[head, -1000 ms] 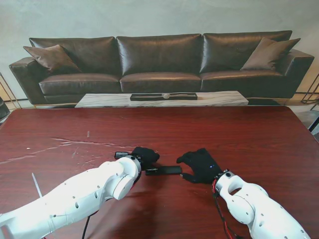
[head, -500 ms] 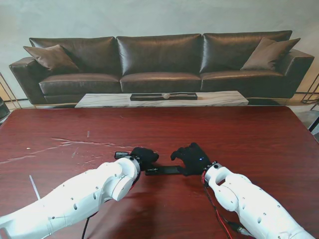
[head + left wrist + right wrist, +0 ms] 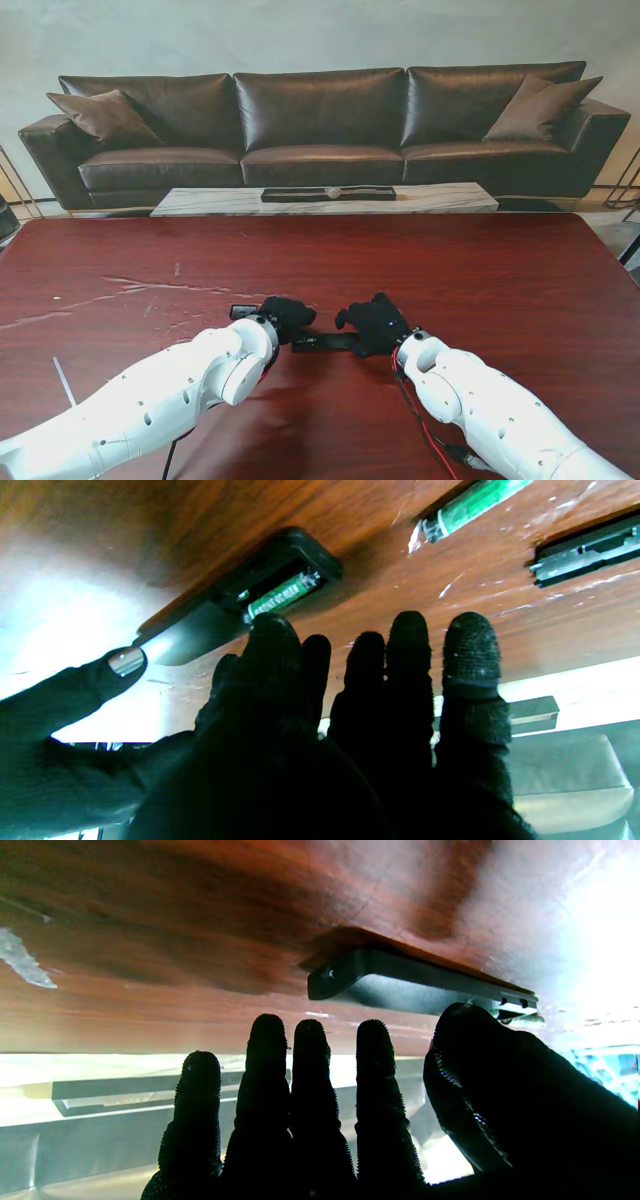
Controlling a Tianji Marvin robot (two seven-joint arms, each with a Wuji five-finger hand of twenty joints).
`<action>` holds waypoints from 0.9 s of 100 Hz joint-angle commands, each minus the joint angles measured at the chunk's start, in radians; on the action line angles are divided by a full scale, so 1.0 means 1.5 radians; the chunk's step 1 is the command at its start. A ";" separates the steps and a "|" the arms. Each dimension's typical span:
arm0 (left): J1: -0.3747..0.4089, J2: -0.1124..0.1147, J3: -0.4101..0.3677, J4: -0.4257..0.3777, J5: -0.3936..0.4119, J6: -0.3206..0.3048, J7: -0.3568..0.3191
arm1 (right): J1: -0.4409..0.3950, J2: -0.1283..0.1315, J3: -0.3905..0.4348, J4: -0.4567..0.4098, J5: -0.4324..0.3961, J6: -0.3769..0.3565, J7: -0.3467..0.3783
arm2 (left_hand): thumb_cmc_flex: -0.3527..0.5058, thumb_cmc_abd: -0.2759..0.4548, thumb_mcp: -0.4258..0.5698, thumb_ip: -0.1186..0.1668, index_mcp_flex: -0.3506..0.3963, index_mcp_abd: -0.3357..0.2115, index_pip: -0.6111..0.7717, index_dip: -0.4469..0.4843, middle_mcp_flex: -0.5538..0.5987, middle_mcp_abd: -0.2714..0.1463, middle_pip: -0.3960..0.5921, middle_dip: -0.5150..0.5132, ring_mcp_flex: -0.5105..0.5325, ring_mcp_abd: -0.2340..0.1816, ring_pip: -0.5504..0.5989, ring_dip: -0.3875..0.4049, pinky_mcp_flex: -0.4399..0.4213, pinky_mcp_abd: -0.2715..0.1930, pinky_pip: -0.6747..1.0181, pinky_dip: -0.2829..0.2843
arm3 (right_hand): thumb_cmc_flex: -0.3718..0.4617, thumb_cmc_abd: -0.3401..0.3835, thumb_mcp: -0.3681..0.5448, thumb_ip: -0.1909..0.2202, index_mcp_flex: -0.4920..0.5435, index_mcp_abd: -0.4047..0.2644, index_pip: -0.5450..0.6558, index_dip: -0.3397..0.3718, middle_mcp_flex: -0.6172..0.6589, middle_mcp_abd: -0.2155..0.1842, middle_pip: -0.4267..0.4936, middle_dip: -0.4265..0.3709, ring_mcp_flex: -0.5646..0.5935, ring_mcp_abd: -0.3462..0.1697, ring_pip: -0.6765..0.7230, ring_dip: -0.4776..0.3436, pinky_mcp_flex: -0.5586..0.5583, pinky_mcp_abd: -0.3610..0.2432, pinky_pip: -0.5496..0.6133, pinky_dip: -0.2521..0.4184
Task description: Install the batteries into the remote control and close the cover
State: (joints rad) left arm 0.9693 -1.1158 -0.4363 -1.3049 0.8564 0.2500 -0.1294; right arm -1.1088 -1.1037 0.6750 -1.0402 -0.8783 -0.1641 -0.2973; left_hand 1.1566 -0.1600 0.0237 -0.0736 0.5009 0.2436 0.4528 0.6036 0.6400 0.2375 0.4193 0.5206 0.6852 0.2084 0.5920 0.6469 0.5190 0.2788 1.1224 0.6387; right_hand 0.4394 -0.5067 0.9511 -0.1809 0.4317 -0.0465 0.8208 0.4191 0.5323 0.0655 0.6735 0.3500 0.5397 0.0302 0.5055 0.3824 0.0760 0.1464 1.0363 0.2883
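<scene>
The remote control [image 3: 328,342] is lying flat on the dark red table [image 3: 500,270], near me at mid-table, between the two black-gloved hands. It is a slim black bar with its battery bay showing open — one green battery [image 3: 281,595] is sitting in it. A second green battery [image 3: 470,502] and the black cover [image 3: 585,550] are lying apart on the wood. The left hand [image 3: 285,316] is resting at the remote's open end, thumb touching it, fingers spread and grasping nothing. The right hand [image 3: 372,322] is pressing its thumb on the other end — fingers extended, not clenched.
</scene>
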 commanded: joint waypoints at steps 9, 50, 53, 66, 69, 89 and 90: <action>0.009 0.004 -0.009 -0.009 0.003 0.001 -0.003 | 0.009 -0.007 -0.022 0.015 0.001 0.005 0.001 | 0.010 0.020 -0.018 0.037 0.000 0.011 -0.014 0.010 -0.011 0.028 -0.009 -0.005 -0.013 0.013 -0.009 -0.001 0.002 0.014 -0.002 0.012 | -0.019 -0.027 0.025 -0.010 -0.017 0.000 0.002 0.007 -0.014 0.001 0.012 0.008 -0.012 -0.012 0.005 0.012 -0.010 -0.001 0.004 0.013; 0.018 0.007 -0.015 -0.015 0.006 0.000 -0.004 | 0.041 -0.026 -0.072 0.072 0.022 0.013 -0.045 | 0.014 0.021 -0.017 0.037 0.002 0.011 -0.014 0.013 -0.011 0.028 -0.009 -0.005 -0.011 0.012 -0.007 -0.001 0.003 0.015 0.001 0.013 | 0.022 -0.044 0.049 -0.043 0.056 -0.045 0.079 0.027 0.048 -0.024 0.055 0.023 0.044 -0.026 0.056 0.043 0.006 0.021 0.040 0.032; 0.018 0.007 -0.015 -0.015 0.006 0.000 -0.004 | 0.042 -0.027 -0.075 0.075 0.024 0.013 -0.047 | 0.015 0.020 -0.017 0.037 0.002 0.010 -0.014 0.014 -0.010 0.028 -0.009 -0.005 -0.010 0.013 -0.007 0.000 0.003 0.015 0.001 0.013 | 0.029 -0.051 0.045 -0.069 0.063 -0.049 0.094 0.007 0.050 -0.025 0.056 0.024 0.048 -0.026 0.057 0.045 0.007 0.022 0.042 0.034; 0.019 0.006 -0.016 -0.014 0.006 0.000 0.000 | 0.046 -0.031 -0.082 0.087 0.031 0.015 -0.051 | 0.017 0.020 -0.017 0.037 0.003 0.011 -0.012 0.015 -0.009 0.030 -0.008 -0.004 -0.010 0.012 -0.006 0.000 0.005 0.013 0.003 0.013 | 0.040 -0.064 0.041 -0.103 0.073 -0.059 0.131 -0.021 0.059 -0.028 0.058 0.025 0.054 -0.028 0.059 0.047 0.009 0.024 0.043 0.036; 0.018 0.005 -0.016 -0.014 0.005 0.000 0.000 | 0.046 -0.032 -0.084 0.089 0.033 0.016 -0.051 | 0.017 0.020 -0.017 0.037 0.003 0.010 -0.012 0.016 -0.009 0.029 -0.007 -0.004 -0.009 0.012 -0.005 0.000 0.005 0.013 0.003 0.013 | 0.044 -0.067 0.039 -0.111 0.074 -0.062 0.143 -0.024 0.063 -0.029 0.060 0.026 0.056 -0.028 0.060 0.048 0.008 0.025 0.043 0.036; 0.016 0.005 -0.014 -0.014 0.004 0.001 -0.002 | 0.049 -0.034 -0.091 0.099 0.039 0.019 -0.053 | 0.017 0.022 -0.018 0.036 0.002 0.011 -0.012 0.015 -0.010 0.029 -0.008 -0.005 -0.011 0.011 -0.005 0.000 0.005 0.013 0.003 0.012 | 0.064 -0.083 0.028 -0.136 0.088 -0.087 0.188 -0.038 0.099 -0.042 0.082 0.034 0.085 -0.037 0.093 0.068 0.012 0.027 0.048 0.039; 0.016 0.005 -0.014 -0.014 0.003 0.001 -0.002 | 0.048 -0.034 -0.091 0.098 0.039 0.019 -0.052 | 0.018 0.021 -0.018 0.037 0.002 0.010 -0.012 0.015 -0.009 0.029 -0.008 -0.005 -0.010 0.011 -0.005 0.000 0.005 0.013 0.003 0.012 | 0.065 -0.083 0.028 -0.136 0.088 -0.088 0.189 -0.038 0.100 -0.042 0.082 0.034 0.086 -0.038 0.093 0.068 0.012 0.027 0.048 0.039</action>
State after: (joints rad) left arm 0.9947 -1.1077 -0.4580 -1.3222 0.8664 0.2499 -0.1302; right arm -1.0213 -1.1506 0.5465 -0.9016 -0.8159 -0.1390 -0.3887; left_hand 1.1566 -0.1600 0.0236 -0.0736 0.5020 0.2438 0.4519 0.6079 0.6399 0.2399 0.4178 0.5204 0.6852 0.2087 0.5920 0.6469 0.5270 0.2788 1.1224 0.6388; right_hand 0.4706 -0.6233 1.0022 -0.3788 0.5278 -0.1180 1.0374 0.3676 0.6424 0.0159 0.7714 0.3870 0.5911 -0.0036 0.5929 0.4535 0.0924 0.1723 1.0815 0.3182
